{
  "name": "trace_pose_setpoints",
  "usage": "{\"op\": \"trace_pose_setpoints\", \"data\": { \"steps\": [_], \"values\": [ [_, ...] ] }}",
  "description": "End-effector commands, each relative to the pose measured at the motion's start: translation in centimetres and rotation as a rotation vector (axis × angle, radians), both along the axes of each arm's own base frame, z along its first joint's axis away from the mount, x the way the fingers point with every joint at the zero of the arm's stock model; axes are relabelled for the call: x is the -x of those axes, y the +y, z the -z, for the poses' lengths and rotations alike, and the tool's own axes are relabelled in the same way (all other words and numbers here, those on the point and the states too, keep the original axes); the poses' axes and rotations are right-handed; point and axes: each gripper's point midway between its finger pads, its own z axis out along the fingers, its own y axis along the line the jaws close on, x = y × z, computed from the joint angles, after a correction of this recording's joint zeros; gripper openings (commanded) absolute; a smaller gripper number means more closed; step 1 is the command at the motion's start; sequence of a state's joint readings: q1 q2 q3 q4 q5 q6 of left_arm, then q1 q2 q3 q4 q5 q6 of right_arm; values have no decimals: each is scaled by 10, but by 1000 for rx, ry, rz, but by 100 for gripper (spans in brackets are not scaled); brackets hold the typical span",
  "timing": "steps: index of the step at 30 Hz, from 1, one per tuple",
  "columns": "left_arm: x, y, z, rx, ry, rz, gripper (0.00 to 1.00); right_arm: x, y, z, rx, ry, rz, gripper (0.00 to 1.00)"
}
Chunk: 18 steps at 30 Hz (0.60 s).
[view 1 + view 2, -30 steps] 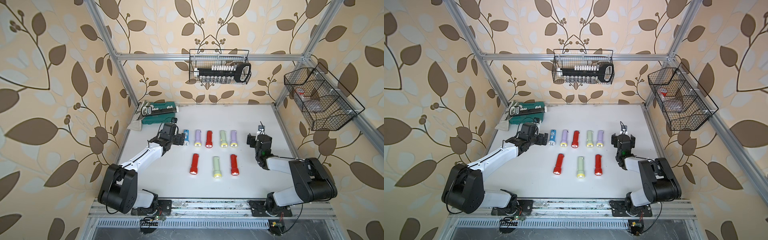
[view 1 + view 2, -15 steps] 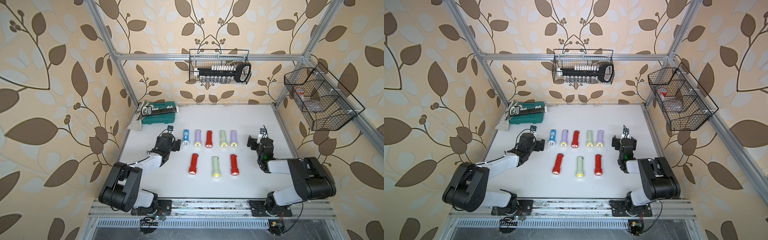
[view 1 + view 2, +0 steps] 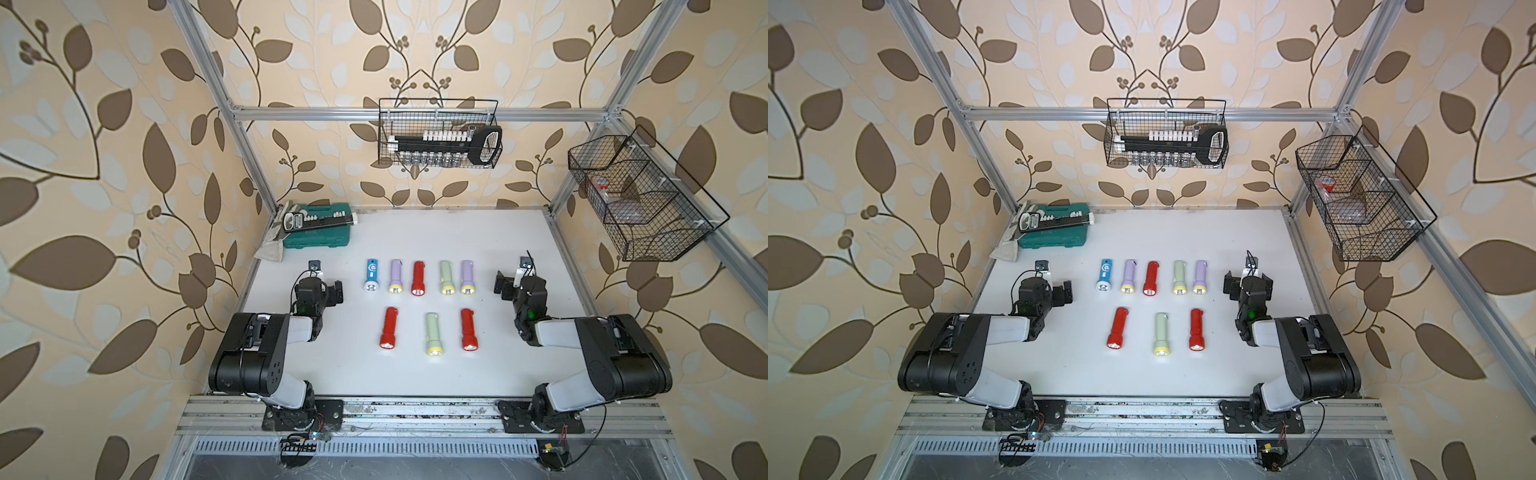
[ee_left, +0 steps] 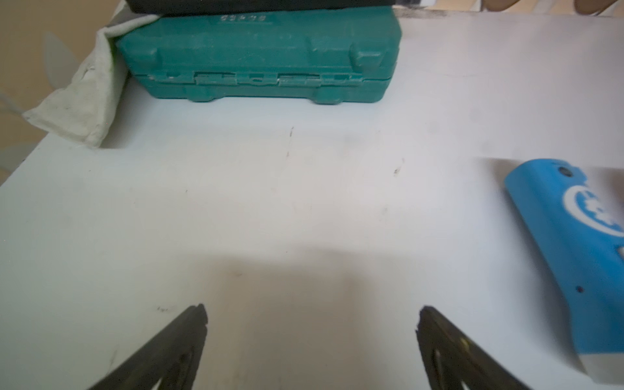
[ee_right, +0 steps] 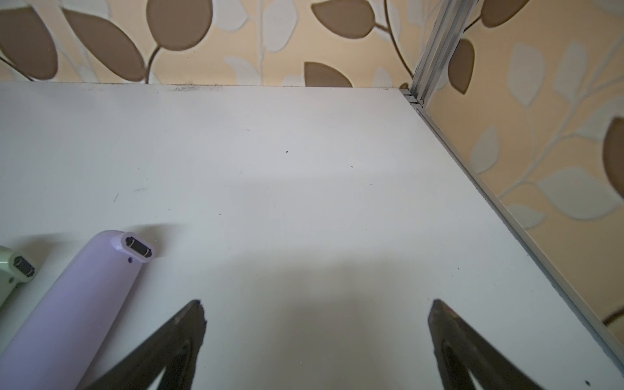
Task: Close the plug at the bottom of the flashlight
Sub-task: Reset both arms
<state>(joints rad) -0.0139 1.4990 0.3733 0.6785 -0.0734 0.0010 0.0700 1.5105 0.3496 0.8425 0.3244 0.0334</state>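
Note:
Several flashlights lie in two rows on the white table (image 3: 415,386). The back row runs from a blue flashlight (image 3: 372,275) to a purple flashlight (image 3: 467,277). My left gripper (image 3: 322,289) rests low, left of the blue flashlight (image 4: 574,253), and stands open (image 4: 312,314) over bare table. My right gripper (image 3: 517,286), just right of the purple flashlight (image 5: 77,304), is also open (image 5: 317,310) and holds nothing. That flashlight's bottom end shows a dark oblong plug (image 5: 137,247) in a pale rim. I cannot tell how the plug sits.
A green tool case (image 3: 320,232) with a black socket rail on top and a pale cloth (image 3: 272,249) beside it stands at the back left. Wire baskets hang on the back wall (image 3: 440,145) and the right wall (image 3: 640,199). Aluminium frame posts edge the table.
My left arm has pulled back from beside the blue flashlight and folded low at the left. The right arm has hardly moved. Both grippers have stayed open.

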Motion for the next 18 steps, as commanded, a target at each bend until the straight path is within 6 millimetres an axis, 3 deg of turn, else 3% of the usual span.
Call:
{"op": "trace_pose_setpoints", "data": {
  "steps": [1, 18],
  "values": [
    [-14, -14, -16, 26, -60, 72, 99, -2, 2, -6, -13, -27, -4, 98],
    [-12, -14, -18, 27, -68, 72, 99, -3, 1, -5, -24, -17, -12, 98]
  ]
}}
